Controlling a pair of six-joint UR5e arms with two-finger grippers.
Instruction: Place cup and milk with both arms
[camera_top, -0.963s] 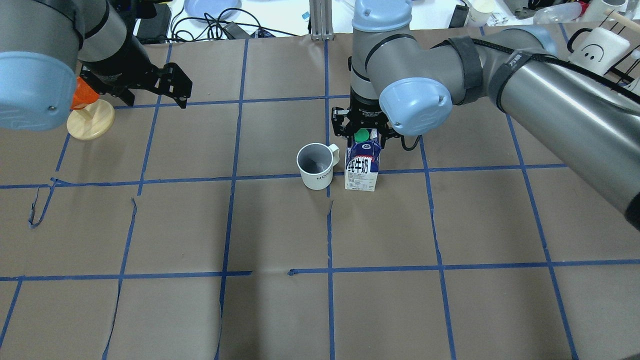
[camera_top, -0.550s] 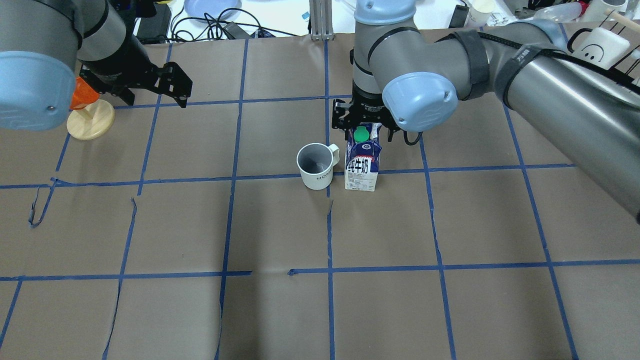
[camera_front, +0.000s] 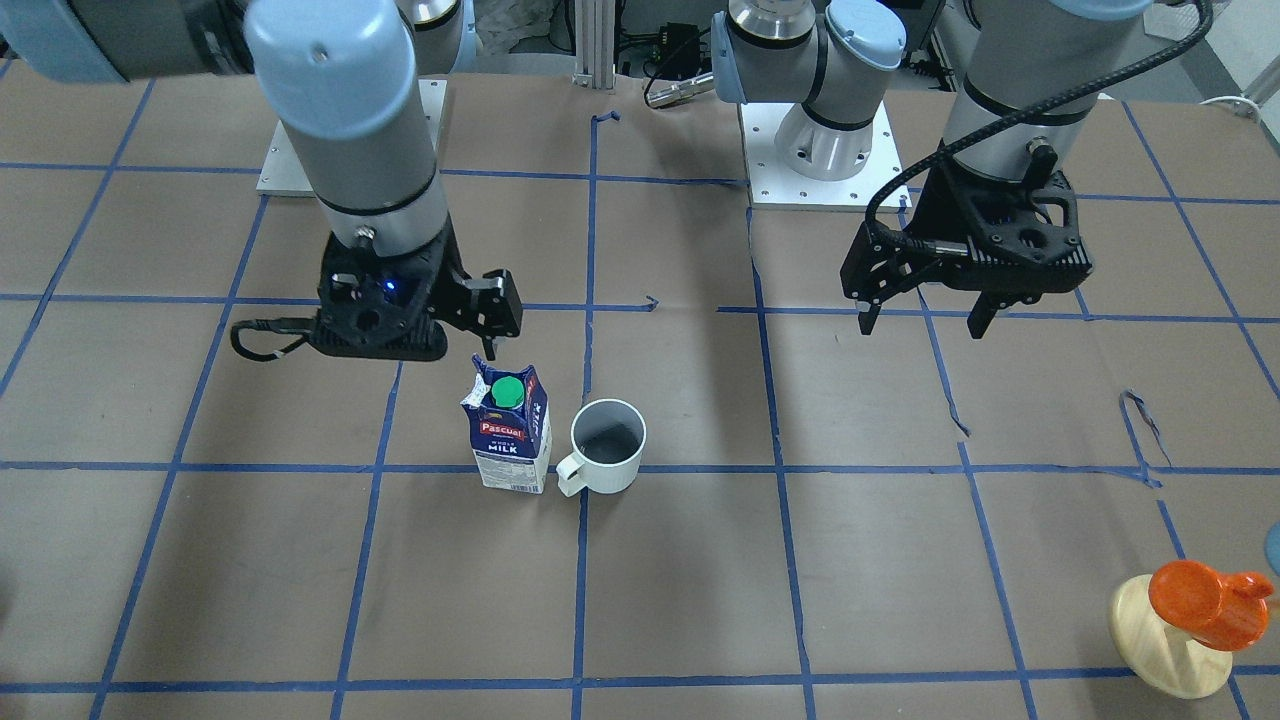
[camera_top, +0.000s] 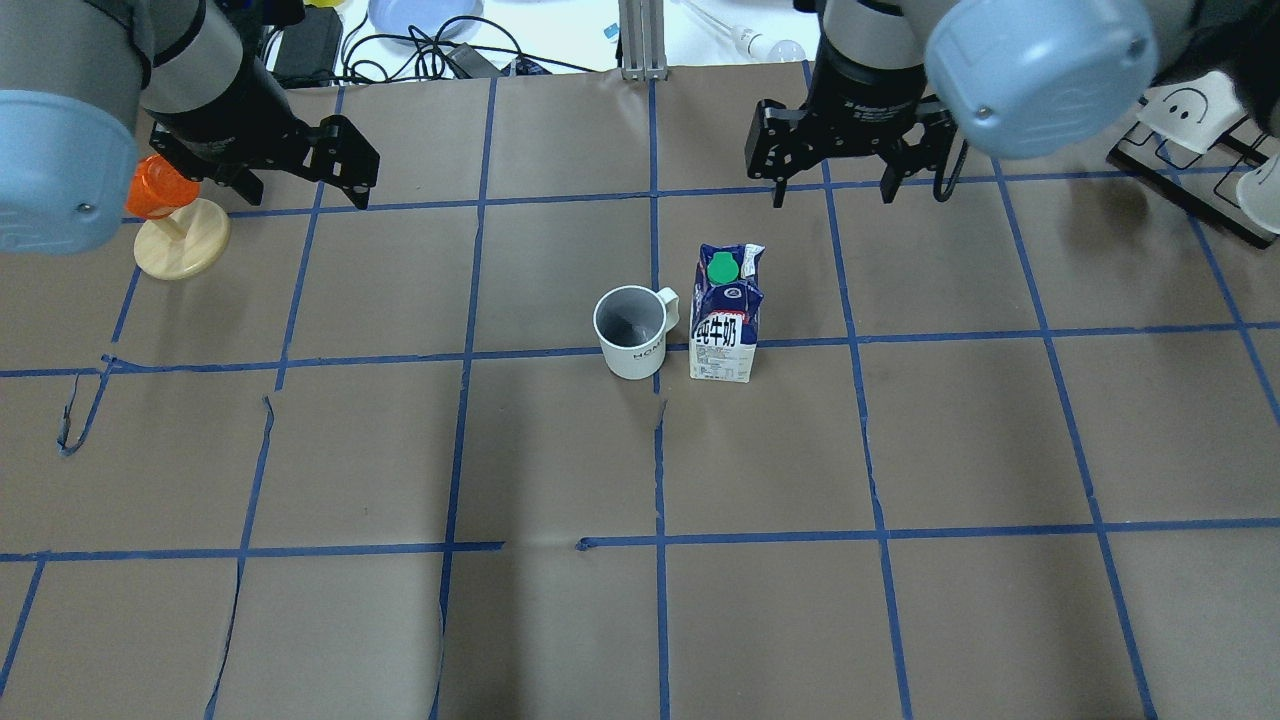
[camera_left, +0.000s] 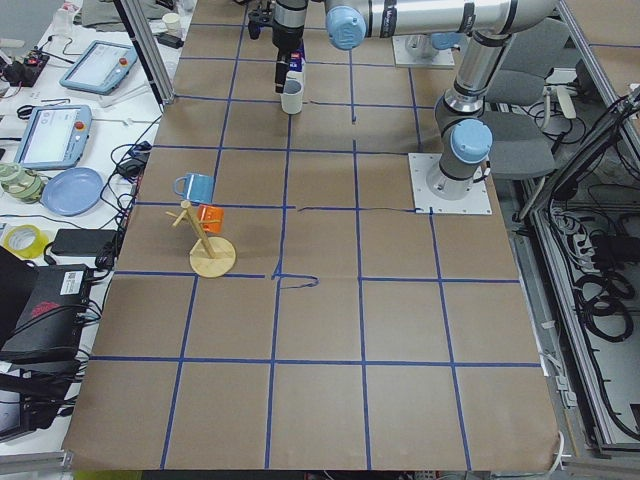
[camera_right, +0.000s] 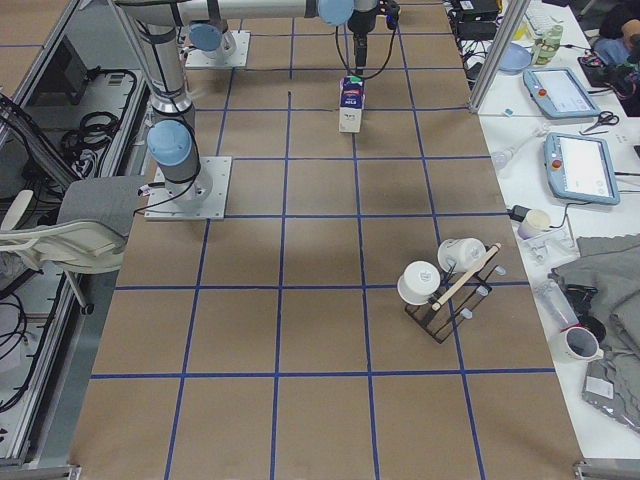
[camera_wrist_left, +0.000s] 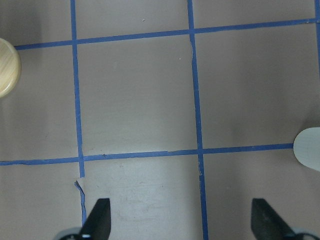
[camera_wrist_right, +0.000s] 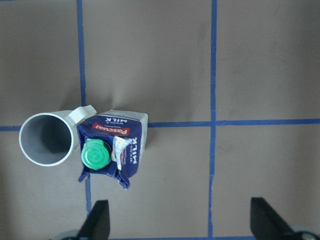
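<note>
The white cup (camera_top: 632, 332) with a dark grey inside stands upright near the table's middle, its handle turned toward the milk. The blue and white milk carton (camera_top: 725, 320) with a green cap stands upright right beside it; both also show in the front view, cup (camera_front: 607, 445) and milk (camera_front: 510, 430). My right gripper (camera_top: 835, 190) is open and empty, raised beyond the carton; its wrist view looks down on the milk (camera_wrist_right: 112, 150) and the cup (camera_wrist_right: 46, 146). My left gripper (camera_top: 305, 190) is open and empty, far to the left of the cup.
A wooden stand (camera_top: 180, 240) with an orange cup (camera_top: 155, 190) is at the far left by my left arm. A rack with white mugs (camera_top: 1195, 95) is at the far right. Cables and a blue plate (camera_top: 420, 15) lie beyond the far edge.
My right gripper was down around the top of the milk carton; it has lifted off and drawn back a little to the right, leaving the carton standing. My left arm has barely moved.
</note>
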